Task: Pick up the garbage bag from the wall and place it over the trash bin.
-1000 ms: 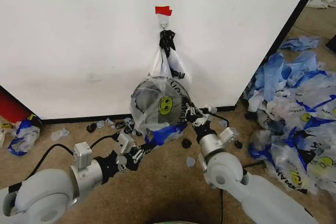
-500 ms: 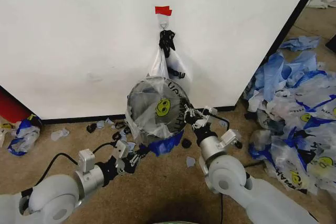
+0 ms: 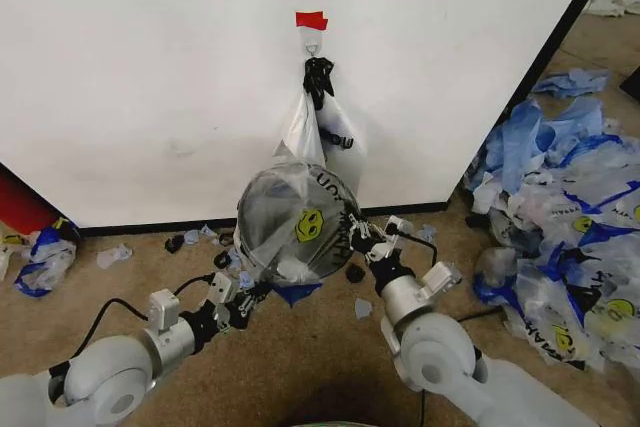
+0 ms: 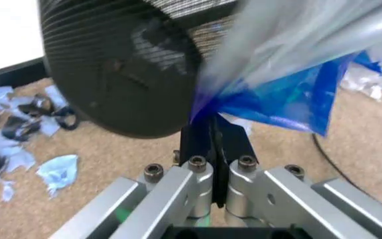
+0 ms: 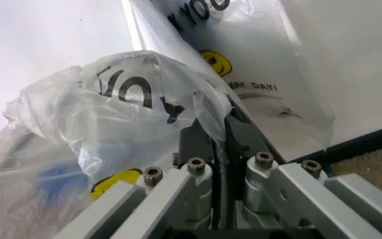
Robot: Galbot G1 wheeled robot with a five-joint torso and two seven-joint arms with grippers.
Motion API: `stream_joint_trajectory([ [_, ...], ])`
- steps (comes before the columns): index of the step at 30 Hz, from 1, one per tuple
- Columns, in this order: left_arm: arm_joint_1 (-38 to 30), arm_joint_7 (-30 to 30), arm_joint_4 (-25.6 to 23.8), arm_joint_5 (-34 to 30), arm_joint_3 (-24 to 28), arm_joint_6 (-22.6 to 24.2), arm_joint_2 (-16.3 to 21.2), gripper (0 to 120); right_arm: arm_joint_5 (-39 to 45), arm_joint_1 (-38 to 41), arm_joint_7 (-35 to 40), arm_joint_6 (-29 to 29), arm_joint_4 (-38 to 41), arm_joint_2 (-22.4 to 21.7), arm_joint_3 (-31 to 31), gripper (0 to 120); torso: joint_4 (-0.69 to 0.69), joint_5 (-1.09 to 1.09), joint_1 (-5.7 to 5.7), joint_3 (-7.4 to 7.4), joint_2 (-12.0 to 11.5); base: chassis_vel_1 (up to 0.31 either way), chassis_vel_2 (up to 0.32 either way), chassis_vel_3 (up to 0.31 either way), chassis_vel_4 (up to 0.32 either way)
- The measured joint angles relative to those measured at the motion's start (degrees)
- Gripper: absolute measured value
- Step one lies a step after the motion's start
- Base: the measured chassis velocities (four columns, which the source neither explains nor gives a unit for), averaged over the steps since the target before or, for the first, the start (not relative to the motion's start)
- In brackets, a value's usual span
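nearby, discarded bags (image 3: 560, 237) litter the floor (image 3: 320, 347).

A robot test lab: bare white wall (image 3: 150, 67), heaped discarded bags (image 3: 560, 237) on carpet.

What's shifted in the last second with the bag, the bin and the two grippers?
The translucent whitish plastic garbage bag has been pulled further over the round black wire-mesh trash bin, and both have shifted slightly left. The left gripper drew down and back toward the robot, clamped on the bag's blue edge; the right gripper held its pinch, moving little. A second bag stays on the white wall's hook.
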Motion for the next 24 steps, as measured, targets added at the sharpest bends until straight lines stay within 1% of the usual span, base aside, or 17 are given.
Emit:
stream_joint_trajectory([
  [5, 0.4, 0.0, 0.7, 0.1, 0.0, -0.1, -0.1, 0, -0.4, -0.8, -0.2, 0.0, 0.2, -0.1, 0.3, 0, 0.01, 0.00, 0.00, 0.00, 0.0, 0.000, 0.000, 0.000, 0.000],
  [11, 1.9, -0.1, 1.8, 1.0, 0.0, -0.3, -1.3, 0, -0.8, -1.5, -0.3, 0.0, 0.4, 0.0, 0.4, 0, 0.01, 0.00, 0.00, 0.00, 0.0, 0.000, 0.000, 0.000, 0.000],
  [13, 2.7, -0.1, 2.4, 1.5, 0.0, -0.3, -1.8, 6, -0.9, -1.6, -0.3, 0.0, 0.5, 0.0, 0.5, 0, 0.01, 0.00, 0.00, 0.00, 0.0, 0.000, 0.000, 0.000, 0.000],
  [15, 3.3, -0.1, 2.8, 2.0, 0.0, -0.4, -2.2, 9, -0.9, -1.7, -0.3, 0.0, 0.6, -0.1, 0.6, 0, 0.01, -0.01, 0.00, 0.00, 0.0, 0.000, 0.000, 0.000, 0.000],
  [20, 3.7, -0.2, 3.0, 2.3, -0.2, -0.6, -2.3, 8, -1.0, -1.9, -0.4, 0.0, 0.6, -0.2, 0.7, 0, 0.01, 0.00, 0.00, 0.00, 0.0, 0.000, 0.000, 0.000, 0.000],
  [21, 3.6, -0.3, 2.9, 2.3, -0.3, -0.7, -2.0, 13, -1.1, -2.0, -0.4, 0.0, 0.5, -0.1, 0.7, 0, 0.00, -0.01, 0.00, 0.00, 0.0, 0.000, 0.000, 0.000, 0.000],
  [22, 3.6, -0.3, 2.9, 2.3, -0.3, -0.7, -2.0, 13, -1.1, -2.0, -0.4, 0.0, 0.5, -0.1, 0.7, 0, 0.00, -0.01, 0.00, 0.00, 0.0, 0.000, 0.000, 0.000, 0.000],
  [24, 3.2, -0.4, 2.6, 2.3, -0.6, -0.8, -1.3, 23, -1.3, -1.9, -0.5, 0.0, 0.1, 0.0, 0.7, 0, 0.01, 0.00, 0.00, 0.00, 0.0, 0.000, 0.000, 0.000, 0.000],
])
